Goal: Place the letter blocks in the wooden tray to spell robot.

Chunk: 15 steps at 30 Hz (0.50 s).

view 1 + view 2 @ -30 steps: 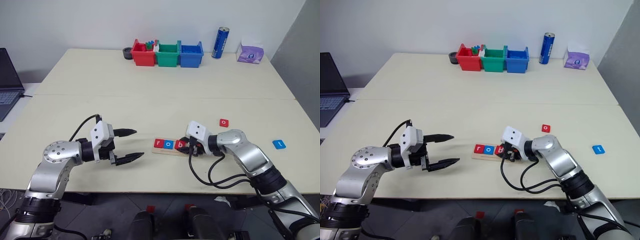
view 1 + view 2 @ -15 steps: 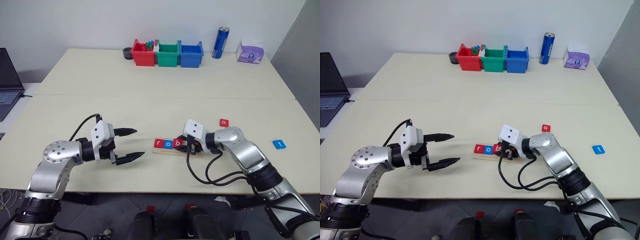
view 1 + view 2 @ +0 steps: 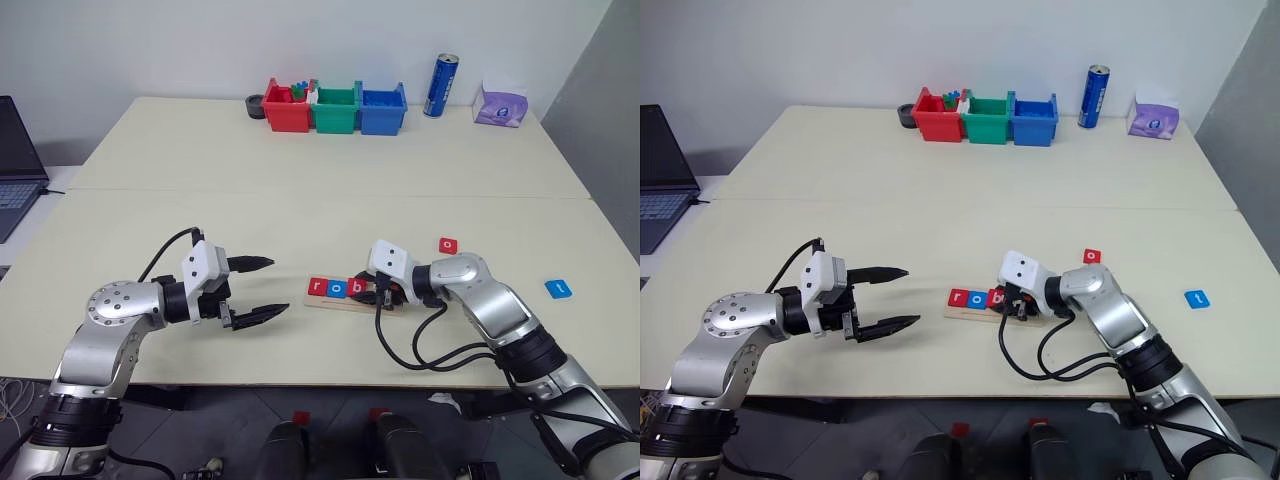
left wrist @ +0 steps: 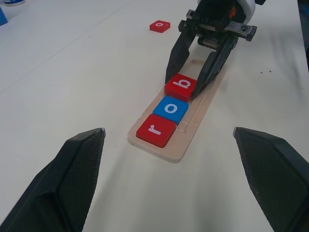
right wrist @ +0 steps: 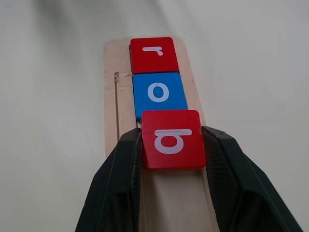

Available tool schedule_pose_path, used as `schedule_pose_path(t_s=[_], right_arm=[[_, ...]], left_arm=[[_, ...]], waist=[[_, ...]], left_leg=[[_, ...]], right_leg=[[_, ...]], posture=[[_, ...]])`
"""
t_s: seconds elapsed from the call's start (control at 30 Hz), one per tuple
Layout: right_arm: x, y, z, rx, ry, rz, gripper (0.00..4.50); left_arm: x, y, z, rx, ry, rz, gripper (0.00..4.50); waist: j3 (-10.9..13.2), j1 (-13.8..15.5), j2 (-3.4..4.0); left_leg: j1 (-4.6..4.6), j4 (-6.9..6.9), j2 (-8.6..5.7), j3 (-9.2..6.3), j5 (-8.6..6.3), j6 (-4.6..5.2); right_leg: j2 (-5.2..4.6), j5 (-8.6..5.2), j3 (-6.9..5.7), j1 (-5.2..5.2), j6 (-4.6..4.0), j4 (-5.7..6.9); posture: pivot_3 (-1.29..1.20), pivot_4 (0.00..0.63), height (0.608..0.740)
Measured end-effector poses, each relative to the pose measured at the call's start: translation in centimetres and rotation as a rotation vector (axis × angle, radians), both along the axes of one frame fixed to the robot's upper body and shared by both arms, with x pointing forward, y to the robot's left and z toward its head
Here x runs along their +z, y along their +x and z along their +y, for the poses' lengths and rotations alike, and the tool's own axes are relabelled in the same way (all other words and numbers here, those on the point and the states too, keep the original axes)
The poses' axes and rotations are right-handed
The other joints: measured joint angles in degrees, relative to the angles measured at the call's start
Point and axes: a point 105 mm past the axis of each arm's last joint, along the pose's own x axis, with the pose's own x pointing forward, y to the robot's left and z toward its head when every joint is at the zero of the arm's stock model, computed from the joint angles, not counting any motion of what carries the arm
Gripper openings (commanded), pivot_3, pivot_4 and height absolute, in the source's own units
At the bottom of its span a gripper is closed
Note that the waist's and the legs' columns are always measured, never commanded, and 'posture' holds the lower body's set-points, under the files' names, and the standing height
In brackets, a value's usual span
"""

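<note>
- right gripper [image 4: 193, 72] clamped on red b block [image 5: 172, 137], fingers on its 2 sides, block over the wooden tray [image 4: 203, 104] just right of the blue o block [image 4: 170, 109]
- red r block [image 4: 155, 130] at tray end, blue o touching it, both lying in the tray
- left gripper [image 3: 258, 290] off to the left of the tray, above the table [image 3: 300, 200], fingers wide apart, holding nothing
- 2 loose blocks on the table right of the tray: red o [image 3: 448, 244], blue t [image 3: 559, 288]

Pale tabletop [image 3: 300, 190] with items laid on it

A wooden tray [image 3: 345, 300] is seen under the right gripper [image 4: 194, 86]; a red tile [image 3: 448, 244] and blue tile [image 3: 559, 288] lie beyond it, bins [image 3: 335, 108] far off.
</note>
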Motion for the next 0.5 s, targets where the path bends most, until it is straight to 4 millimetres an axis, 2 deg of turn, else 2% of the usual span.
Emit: schedule_pose_path(t_s=[0.5], right_arm=[[-0.15,-0.25,0.15,0.027,-0.012,-0.006,1.46]], left_arm=[[0.06,0.02,0.13,0.001,0.008,-0.002,4.5]], waist=[[0.0,0.0,0.0]], left_leg=[[0.0,0.0,0.0,0.0,0.0,0.0]], right_leg=[[0.0,0.0,0.0,0.0,0.0,0.0]], posture=[[0.0,0.15,0.74]])
